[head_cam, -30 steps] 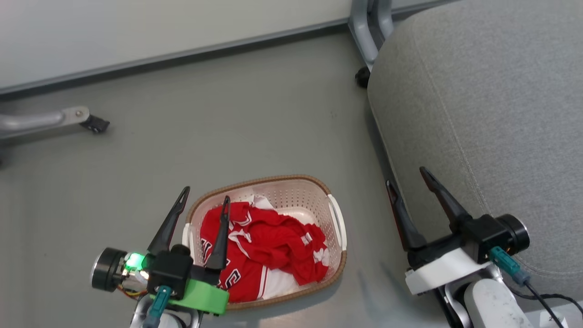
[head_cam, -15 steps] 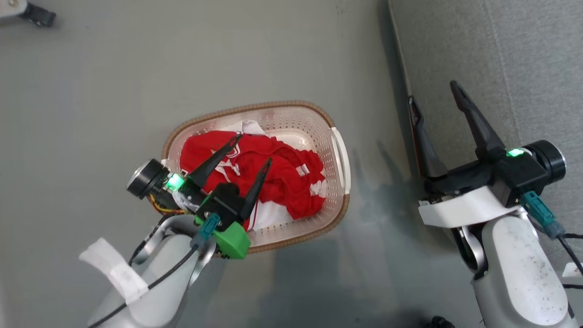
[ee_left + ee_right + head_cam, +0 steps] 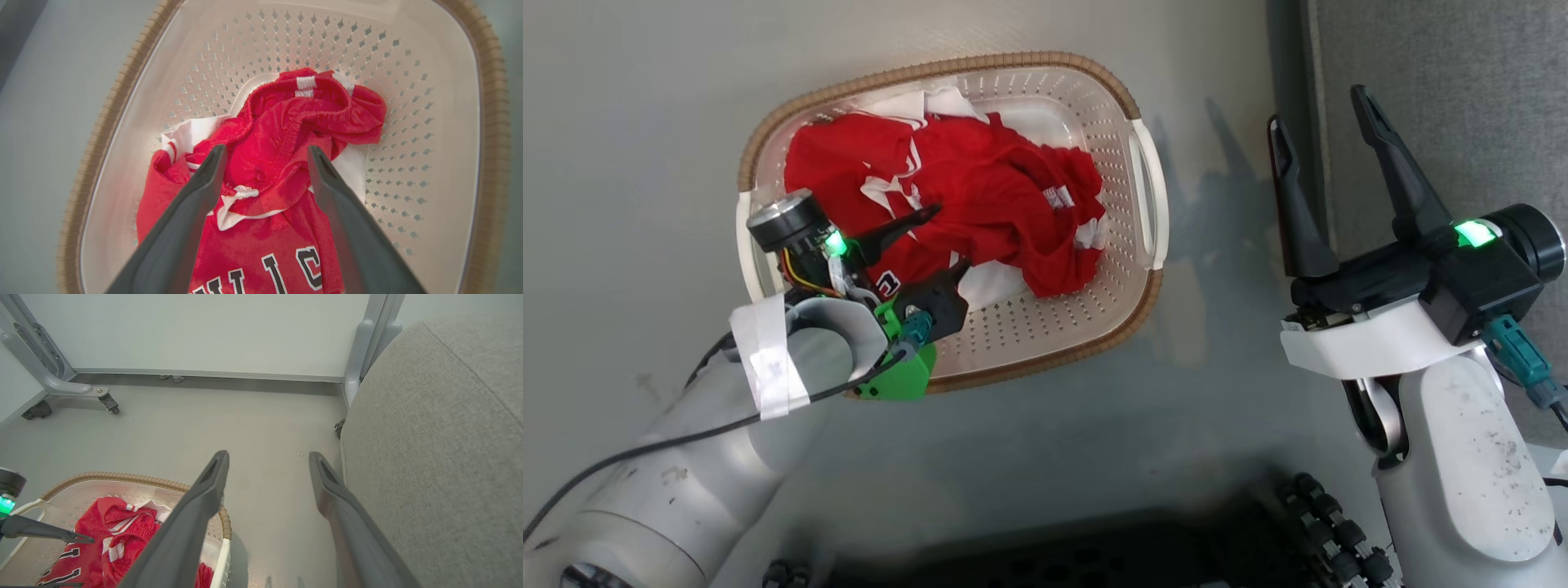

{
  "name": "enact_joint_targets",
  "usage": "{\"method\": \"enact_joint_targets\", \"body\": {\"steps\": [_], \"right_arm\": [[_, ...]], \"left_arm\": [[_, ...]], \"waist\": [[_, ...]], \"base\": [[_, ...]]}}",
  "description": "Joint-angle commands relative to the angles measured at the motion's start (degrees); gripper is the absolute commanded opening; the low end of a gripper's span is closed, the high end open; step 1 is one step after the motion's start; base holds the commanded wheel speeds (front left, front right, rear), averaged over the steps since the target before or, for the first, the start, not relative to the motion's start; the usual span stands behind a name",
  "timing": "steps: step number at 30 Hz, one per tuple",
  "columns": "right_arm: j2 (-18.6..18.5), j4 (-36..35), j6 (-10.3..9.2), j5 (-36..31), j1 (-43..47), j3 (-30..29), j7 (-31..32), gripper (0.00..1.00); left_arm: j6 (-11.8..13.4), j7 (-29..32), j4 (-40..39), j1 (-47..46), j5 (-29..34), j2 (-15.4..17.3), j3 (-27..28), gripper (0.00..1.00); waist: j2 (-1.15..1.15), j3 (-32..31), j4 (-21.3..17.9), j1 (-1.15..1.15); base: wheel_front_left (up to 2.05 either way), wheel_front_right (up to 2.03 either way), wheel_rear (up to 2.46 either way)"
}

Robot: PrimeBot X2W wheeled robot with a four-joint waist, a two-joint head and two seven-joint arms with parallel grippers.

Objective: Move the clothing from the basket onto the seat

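One grey seat [image 3: 1462,98] fills my two o'clock. At eleven o'clock the basket [image 3: 947,65] holds the red clothing [image 3: 980,180]. My left claw [image 3: 266,149] hangs spread over it; my right claw [image 3: 1316,106], also spread, hovers at three o'clock.

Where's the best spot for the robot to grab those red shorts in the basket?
Probably the raised, bunched fold of the red shorts, pinched from straight above: it lies on top of the jersey, and the open left gripper hangs over it, a finger on either side.
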Motion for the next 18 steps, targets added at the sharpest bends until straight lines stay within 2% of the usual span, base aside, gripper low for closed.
{"method": "enact_joint_targets", "body": {"steps": [1, 10, 18], "right_arm": [[-0.1, -0.6, -0.06, 0.4, -0.9, 0.0, -0.1, 1.0], [-0.1, -1.9, -0.06, 1.7, -1.7, -2.2, -0.1, 1.0], [-0.1, -2.7, -0.06, 0.7, -2.7, -1.8, -0.1, 1.0]], "left_arm": [[-0.1, 0.0, 1.6, -2.7, 0.4, 0.4, -1.0, 1.0], [-0.1, 0.0, 9.9, -11.3, 2.6, -1.3, -9.0, 1.0], [0.5, 0.0, 16.5, -16.0, 2.2, -2.8, -10.3, 1.0]], "waist": [[0.0, 5.8, -1.8, -0.01], [0.0, 10.9, -1.8, -0.01], [0.0, 14.5, -1.7, -0.01]], "base": [[0.0, 0.0, 0.0], [0.0, 0.0, 0.0], [0.0, 0.0, 0.0]]}}
